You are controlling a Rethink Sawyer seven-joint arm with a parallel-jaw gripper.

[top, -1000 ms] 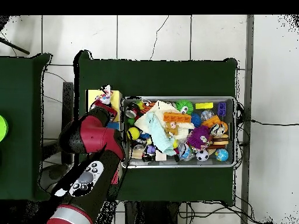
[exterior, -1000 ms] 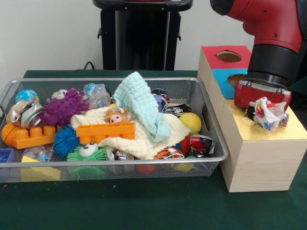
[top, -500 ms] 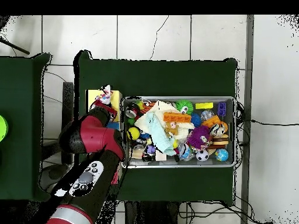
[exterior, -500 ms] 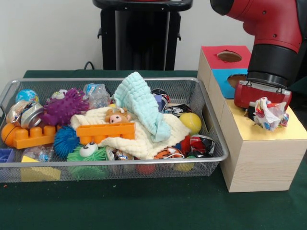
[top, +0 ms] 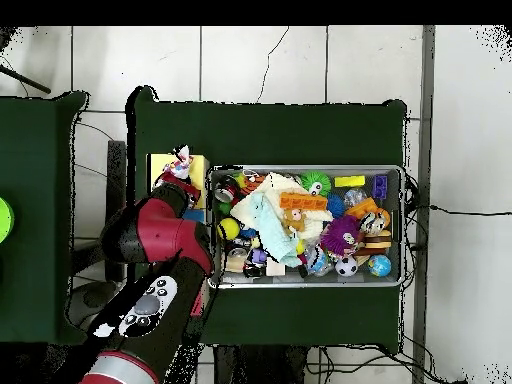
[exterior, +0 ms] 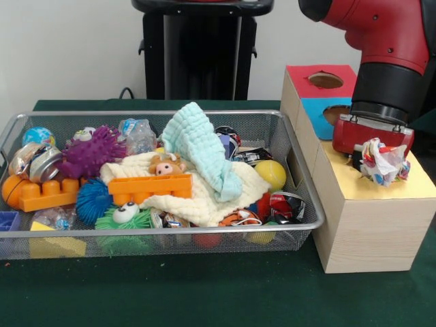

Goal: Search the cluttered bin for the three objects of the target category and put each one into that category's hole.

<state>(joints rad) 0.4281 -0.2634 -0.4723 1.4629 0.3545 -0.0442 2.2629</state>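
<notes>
Now: robot gripper holding a crumpled wrapper over the yellow box top

Seen from the front, a red and black robot arm [exterior: 381, 41] comes down at the upper right. Its gripper [exterior: 379, 158] is closed around a crumpled wrapper [exterior: 383, 162], white with red, blue, orange and yellow blotches. The wrapper hangs just above the yellow top of a long wooden box [exterior: 368, 211] (whether it touches that surface cannot be told).

Behind the yellow section of the box come a blue section and then a red one [exterior: 323, 80], each with a round hole in its top.

Just to the left of the box, almost touching it, sits a wide wire mesh bin [exterior: 163, 235] on a green table [exterior: 204, 293]. Inside the bin, nearest the box, lie a yellow ball [exterior: 272, 173] and dark crinkly packets. Farther from the box, a mint green cloth [exterior: 199, 146] drapes over a cream cloth [exterior: 211, 194], with an orange toy brick [exterior: 150, 187] in front. Farther still are a purple spiky ball [exterior: 90, 153] and a blue spiky ball [exterior: 93, 200].

From overhead, the wrapper [top: 181, 160] shows at the arm's tip over the yellow patch, beside the bin [top: 305, 281].
</notes>
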